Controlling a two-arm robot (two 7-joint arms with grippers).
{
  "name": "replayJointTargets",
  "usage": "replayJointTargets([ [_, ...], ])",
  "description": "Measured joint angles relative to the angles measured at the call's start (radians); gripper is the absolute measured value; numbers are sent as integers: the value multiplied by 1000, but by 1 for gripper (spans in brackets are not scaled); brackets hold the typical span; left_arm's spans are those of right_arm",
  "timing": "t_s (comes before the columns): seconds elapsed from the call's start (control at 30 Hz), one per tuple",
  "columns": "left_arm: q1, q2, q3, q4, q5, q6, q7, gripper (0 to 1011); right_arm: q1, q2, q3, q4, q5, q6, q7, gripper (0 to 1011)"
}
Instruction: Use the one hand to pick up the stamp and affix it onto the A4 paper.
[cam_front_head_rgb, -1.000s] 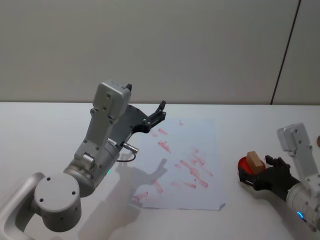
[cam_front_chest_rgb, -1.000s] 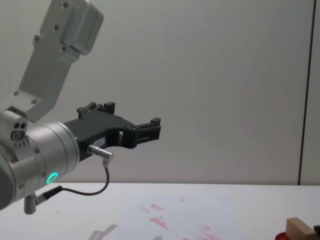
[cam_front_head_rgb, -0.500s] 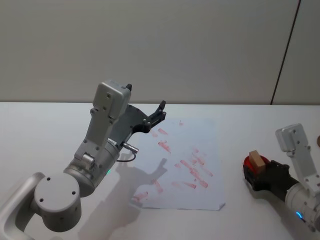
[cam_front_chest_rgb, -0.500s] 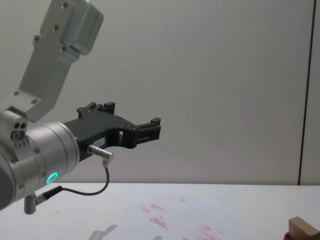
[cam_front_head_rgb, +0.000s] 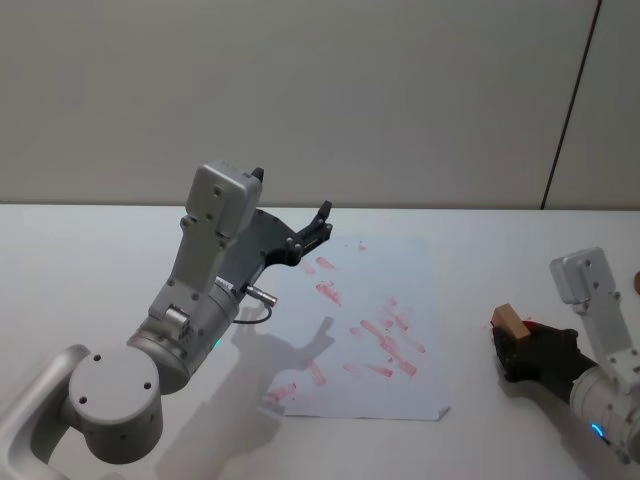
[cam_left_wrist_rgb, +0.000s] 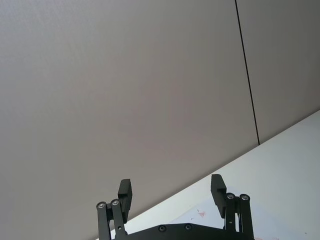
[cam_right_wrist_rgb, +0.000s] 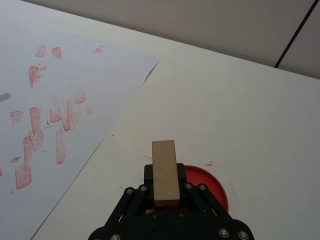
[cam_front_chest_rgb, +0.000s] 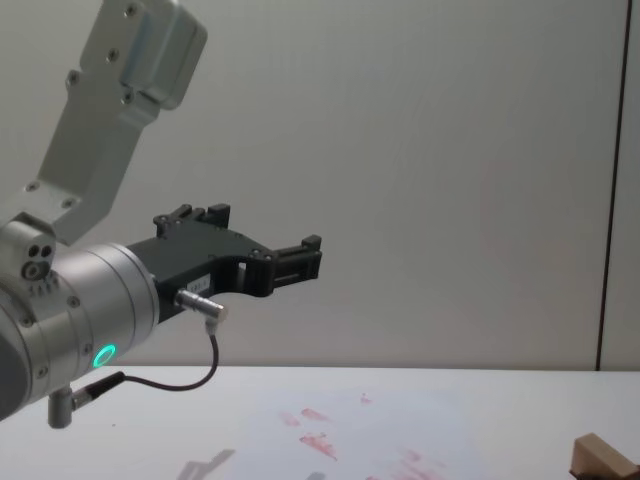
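1. A4 paper (cam_front_head_rgb: 365, 300): white, red marks, flat on worktop (cam_front_head_rgb: 100, 260), centre; left hand (cam_front_head_rgb: 322, 224) raised above its far-left corner, fingers spread, empty
2. Stamp (cam_front_head_rgb: 508, 322): tan block, right of paper, off the sheet, clamped between the fingers of right hand (cam_front_head_rgb: 512, 345); red pad (cam_right_wrist_rgb: 212, 187) close by

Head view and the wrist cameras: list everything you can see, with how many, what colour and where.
A4 paper: one, white with scattered red marks, flat on the table's middle.
stamp: one, light tan wood, held right of the paper.
ink pad: one, red and round, on the table, partly under the right gripper.
table: one, white, under everything.
wall: one, grey, behind the table, with a dark vertical seam.
left gripper: one, black on a silver arm, open, raised over the paper's far left part.
right gripper: one, black, shut on the stamp.
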Motion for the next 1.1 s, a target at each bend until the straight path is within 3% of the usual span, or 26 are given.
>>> replayJointTargets([
  [0.37,0,0,0,0,0,0,0,1003,2,-2,1,2,-1,-4,0,225],
  [0.63,0,0,0,0,0,0,0,1003,19,-10,4,1,-1,-45,2,225],
  [1.1,0,0,0,0,0,0,0,1003,98,-50,3,-23,19,-114,66,225],
])
